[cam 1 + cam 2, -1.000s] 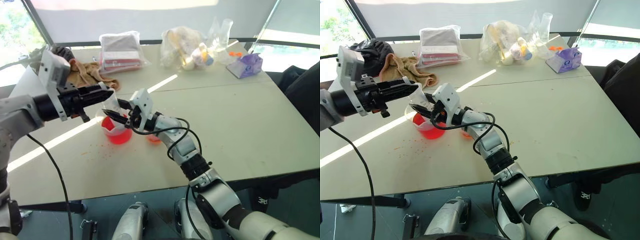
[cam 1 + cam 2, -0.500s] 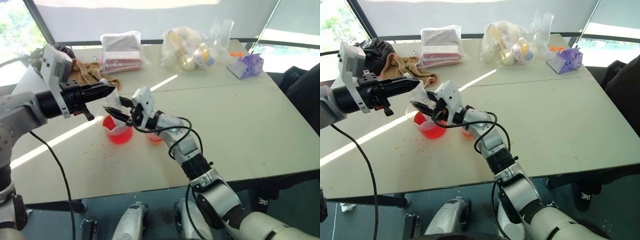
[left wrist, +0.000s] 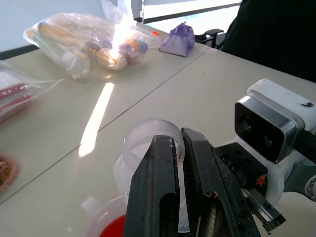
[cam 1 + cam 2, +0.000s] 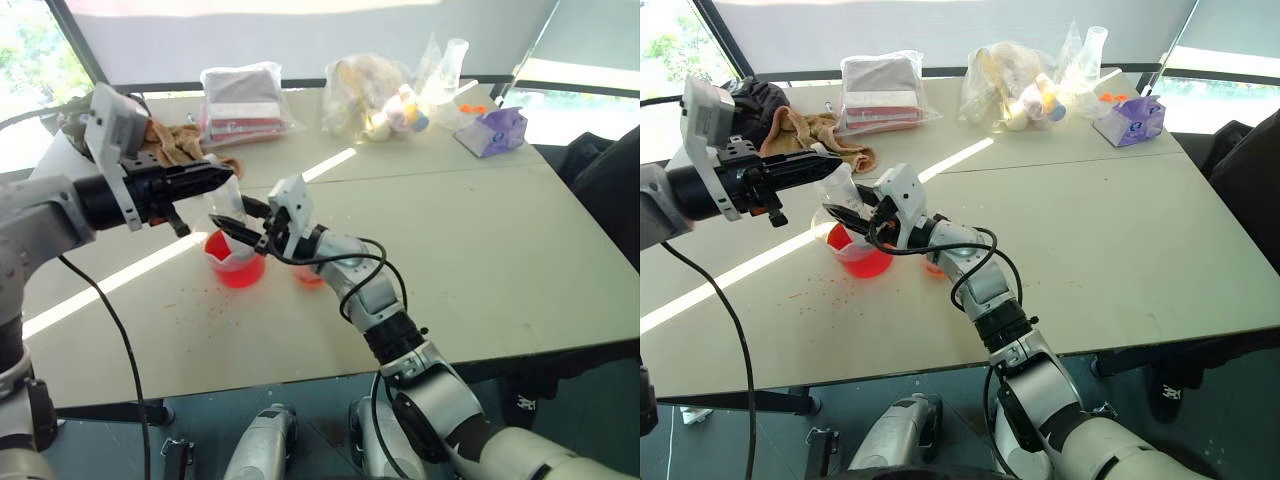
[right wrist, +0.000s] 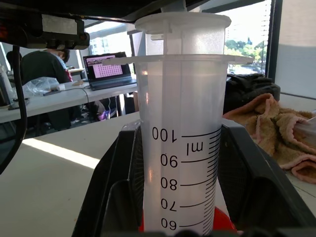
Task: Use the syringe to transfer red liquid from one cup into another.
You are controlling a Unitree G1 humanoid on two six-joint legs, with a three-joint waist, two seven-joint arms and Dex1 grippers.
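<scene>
My right tool [image 4: 845, 213] clamps the syringe [image 5: 180, 148] barrel upright over the spouted beaker [image 4: 236, 265]; my left tool [image 3: 178, 144] pinches the plunger top, ready to draw.

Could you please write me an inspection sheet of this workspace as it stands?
Surface: beige table, red droplets near the beaker.
Job's things: syringe upright over the beaker of red liquid; cup beside it.
Clutter: towel, bagged items, purple pouch.
End effectors: left end effector shut on plunger top; right end effector shut on barrel.
Cables: black cables along both arms.
Surroundings: windows; laptop on a far desk.
</scene>
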